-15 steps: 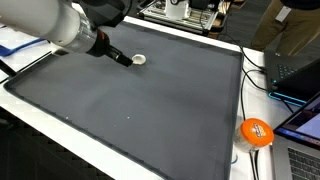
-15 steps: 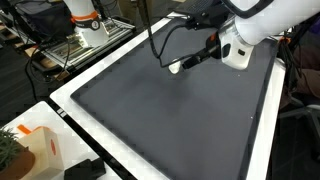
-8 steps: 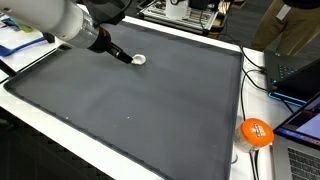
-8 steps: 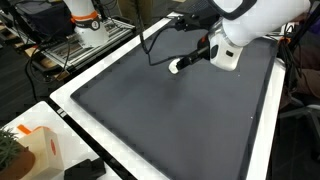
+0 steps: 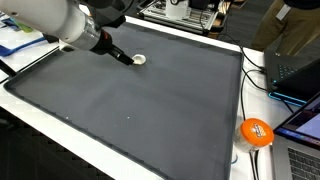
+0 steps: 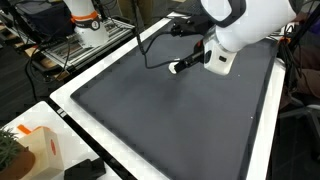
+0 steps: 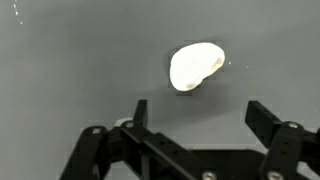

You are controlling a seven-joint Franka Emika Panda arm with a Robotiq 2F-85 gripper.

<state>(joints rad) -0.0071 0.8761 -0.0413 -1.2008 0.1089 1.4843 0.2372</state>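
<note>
swung a little further over the table since a second ago, the black two-fingered gripper (image 7: 200, 116) hangs with jaws wide just short of the small white rounded lump (image 7: 195, 66) on the dark grey mat (image 7: 60, 70), seemingly light and maybe soft, best pinched across its narrower middle.

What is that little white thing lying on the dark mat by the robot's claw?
The small white object is a rounded, bean-shaped blob, glaring too brightly to show its material or any detail. It lies alone on the dark grey mat, well in from the edges of it in both exterior views. It sits just ahead of the open gripper, between the lines of its two fingers, which appear not to touch it.
</note>
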